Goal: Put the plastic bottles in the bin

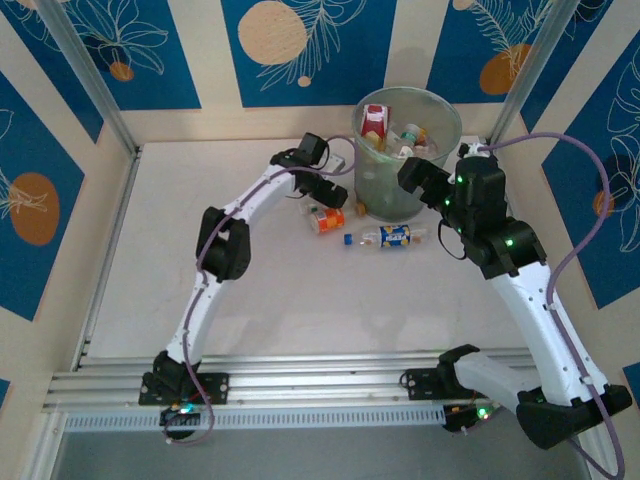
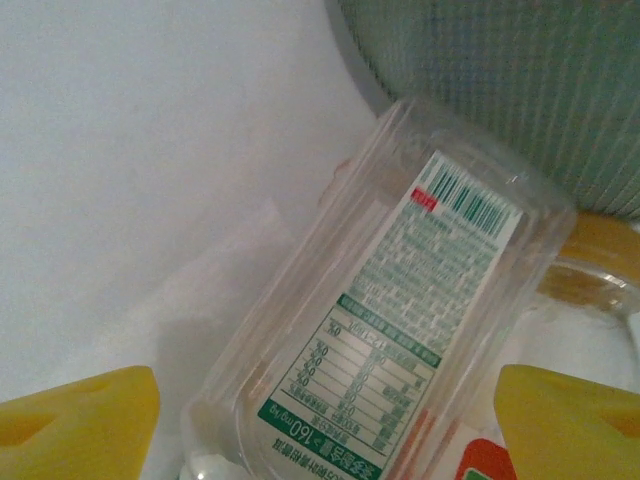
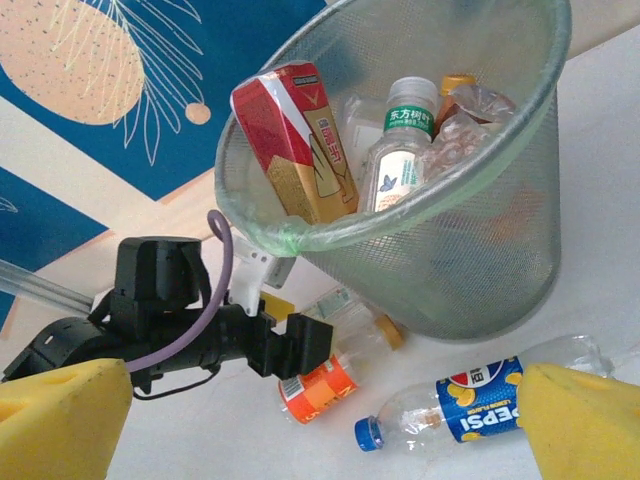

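The left gripper [image 2: 325, 425] straddles a clear bottle [image 2: 400, 290] lying on the table [image 2: 150, 150] at the foot of the bin [image 2: 500, 90]; its pads stand wide, though whether they pinch it I cannot tell; the right gripper [image 3: 322, 422] gapes fully, empty, above a Pepsi bottle [image 3: 480, 400] and an orange-labelled bottle [image 3: 318, 388] on the table; a green-labelled bottle [image 3: 400, 160] stands inside the bin

3 bottles [image 3: 470, 405] outside 1 bin [image 3: 480, 250]

even bright light, L-wrist cam blurry
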Available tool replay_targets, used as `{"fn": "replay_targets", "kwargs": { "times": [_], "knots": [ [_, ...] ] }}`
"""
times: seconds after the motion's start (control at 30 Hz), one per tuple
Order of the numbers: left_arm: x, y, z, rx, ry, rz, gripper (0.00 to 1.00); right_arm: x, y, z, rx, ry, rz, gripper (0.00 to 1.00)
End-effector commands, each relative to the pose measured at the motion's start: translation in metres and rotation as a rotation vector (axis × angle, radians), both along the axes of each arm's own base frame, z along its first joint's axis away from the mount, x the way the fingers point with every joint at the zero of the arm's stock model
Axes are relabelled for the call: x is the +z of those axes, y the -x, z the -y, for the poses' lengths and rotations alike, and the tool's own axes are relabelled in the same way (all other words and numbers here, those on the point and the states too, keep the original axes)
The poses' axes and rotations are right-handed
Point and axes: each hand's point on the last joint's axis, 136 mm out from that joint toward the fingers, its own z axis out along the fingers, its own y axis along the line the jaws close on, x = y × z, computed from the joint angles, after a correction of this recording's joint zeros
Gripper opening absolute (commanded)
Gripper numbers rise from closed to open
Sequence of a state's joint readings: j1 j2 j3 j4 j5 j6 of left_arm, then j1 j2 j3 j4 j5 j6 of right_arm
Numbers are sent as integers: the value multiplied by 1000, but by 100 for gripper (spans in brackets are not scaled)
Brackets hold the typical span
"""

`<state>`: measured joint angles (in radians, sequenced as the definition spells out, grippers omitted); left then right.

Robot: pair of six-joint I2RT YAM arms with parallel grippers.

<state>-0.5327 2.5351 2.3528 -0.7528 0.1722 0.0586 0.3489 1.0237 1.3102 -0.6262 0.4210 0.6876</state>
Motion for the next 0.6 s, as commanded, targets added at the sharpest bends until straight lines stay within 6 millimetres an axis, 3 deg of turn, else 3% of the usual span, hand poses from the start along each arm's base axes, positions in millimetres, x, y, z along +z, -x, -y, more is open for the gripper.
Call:
{"fn": "replay_targets", "kwargs": {
  "times": [0.0,0.13,0.27,0.57],
  "knots": [
    [-8,0,-7,11,-30,-21,87,2,2,3,-26,-3,11,99],
    [-13,-5,-15,50,-69,-11,85,1,1,3,-31,-1,13,99],
    [-18,-13,-28,123,-95,-15,78,-2,0,1,-26,-3,7,99],
    [-31,-24,-47,215,-93,-58,79,1,-2,-4,-15,2,15,99]
  ]
}}
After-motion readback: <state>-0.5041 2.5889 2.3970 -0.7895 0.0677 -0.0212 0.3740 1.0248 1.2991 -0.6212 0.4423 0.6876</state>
